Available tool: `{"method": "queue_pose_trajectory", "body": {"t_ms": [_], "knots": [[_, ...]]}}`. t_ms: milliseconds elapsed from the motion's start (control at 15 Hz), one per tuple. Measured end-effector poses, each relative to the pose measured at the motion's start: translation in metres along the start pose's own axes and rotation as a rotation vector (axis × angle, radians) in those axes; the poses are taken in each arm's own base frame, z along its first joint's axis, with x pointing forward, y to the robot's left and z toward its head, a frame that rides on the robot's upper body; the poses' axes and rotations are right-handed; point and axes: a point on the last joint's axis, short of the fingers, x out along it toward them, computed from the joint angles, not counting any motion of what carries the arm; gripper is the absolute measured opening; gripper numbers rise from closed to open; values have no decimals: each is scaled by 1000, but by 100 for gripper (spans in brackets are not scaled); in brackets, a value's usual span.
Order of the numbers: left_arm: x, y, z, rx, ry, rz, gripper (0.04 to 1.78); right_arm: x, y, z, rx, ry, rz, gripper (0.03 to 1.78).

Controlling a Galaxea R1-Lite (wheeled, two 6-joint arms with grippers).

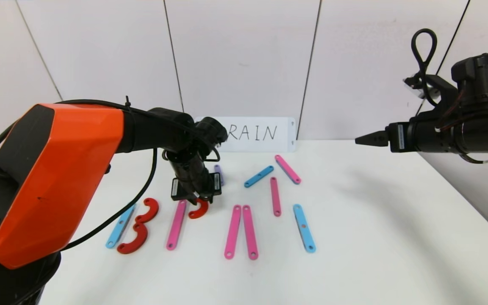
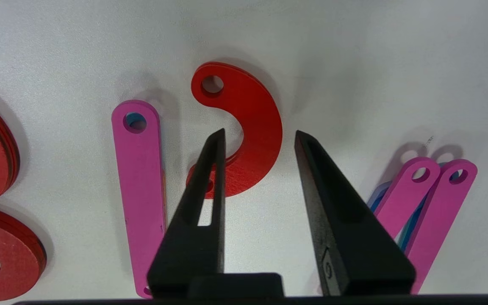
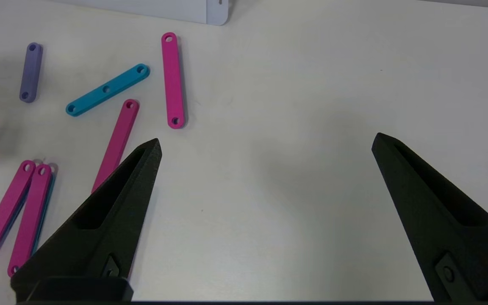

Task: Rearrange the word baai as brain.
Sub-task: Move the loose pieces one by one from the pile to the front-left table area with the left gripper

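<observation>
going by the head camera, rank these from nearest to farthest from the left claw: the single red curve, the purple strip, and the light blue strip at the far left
From the left claw:
1. Single red curve, directly under its tips, beside a pink strip.
2. Purple strip, just behind the claw, toward the card.
3. Light-blue strip, at the word's left end, beyond the two stacked red curves.

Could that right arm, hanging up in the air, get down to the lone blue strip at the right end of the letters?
Probably yes. The right gripper hovers open above the table, and the light-blue strip lies flat with bare table on its right side. The left gripper is busy farther left, at the red curve.
</observation>
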Motion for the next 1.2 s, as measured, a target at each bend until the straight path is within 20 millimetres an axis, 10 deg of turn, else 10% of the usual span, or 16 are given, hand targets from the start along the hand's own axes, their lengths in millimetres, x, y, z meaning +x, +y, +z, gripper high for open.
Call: {"method": "queue_pose_trajectory", "body": {"t_ms": [467, 1200], "knots": [[-3, -4, 1, 15, -17, -15, 164, 1, 1, -1, -3, 4, 4, 174], [-17, -9, 14, 64, -170, -34, 174, 1, 2, -1, -6, 4, 5, 174]]}}
